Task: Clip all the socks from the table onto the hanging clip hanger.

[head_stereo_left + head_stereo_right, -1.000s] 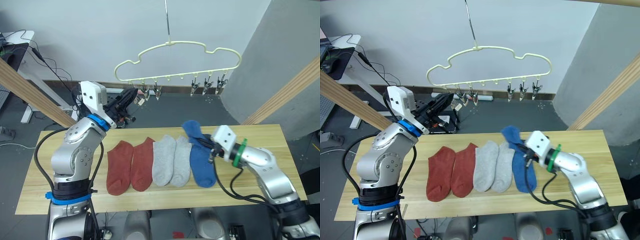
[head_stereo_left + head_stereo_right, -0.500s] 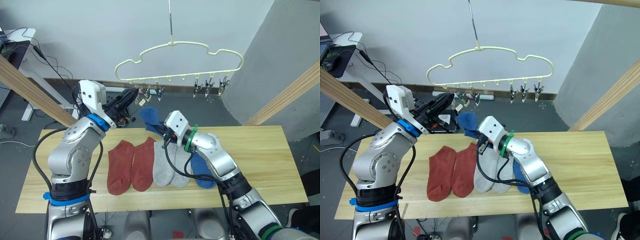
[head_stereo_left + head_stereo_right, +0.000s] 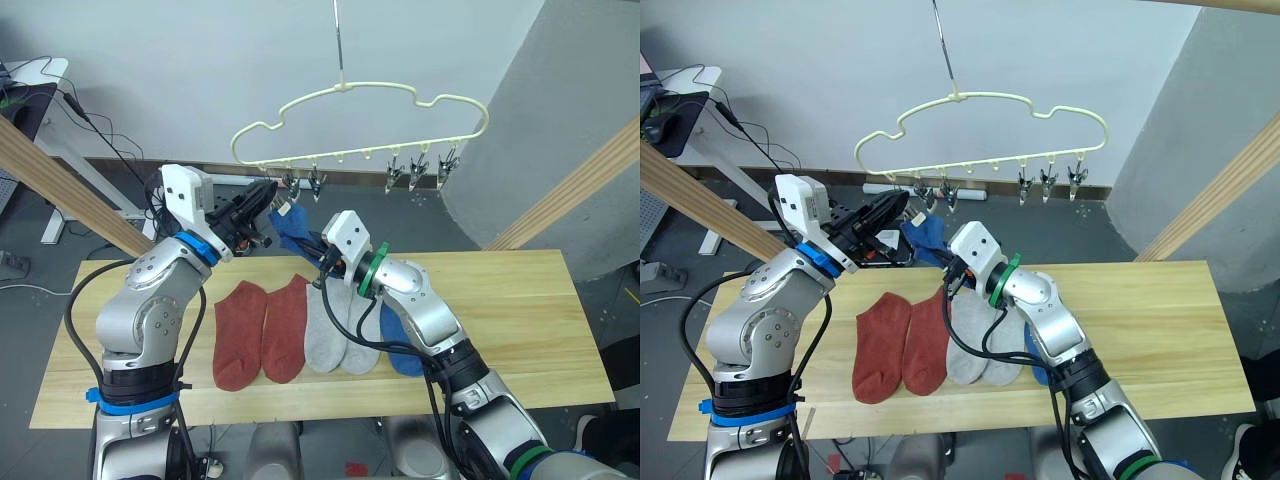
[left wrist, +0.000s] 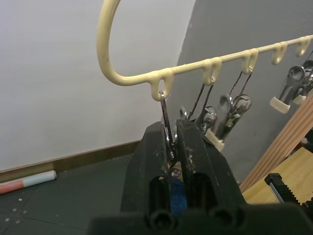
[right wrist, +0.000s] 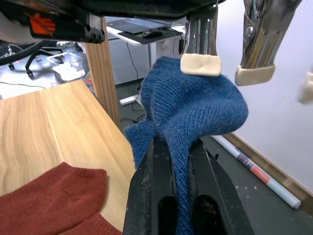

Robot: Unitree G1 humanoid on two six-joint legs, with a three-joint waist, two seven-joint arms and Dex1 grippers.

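I have the right pincer (image 5: 171, 196) clamped on a blue sock (image 5: 195, 105), lifted above the table's (image 3: 520, 300) back edge, just under the hanger's (image 3: 360, 100) leftmost clips; my left pincer (image 4: 171, 161) is squeezed on the end clip (image 4: 165, 117), which I judge opens its jaws; to do this well I should feed the sock's cuff fully between those jaws before releasing, keeping the hanger from swinging; five socks lie on the table, two red (image 3: 262, 330), two grey (image 3: 340, 325), one blue (image 3: 400, 345); no containers here.
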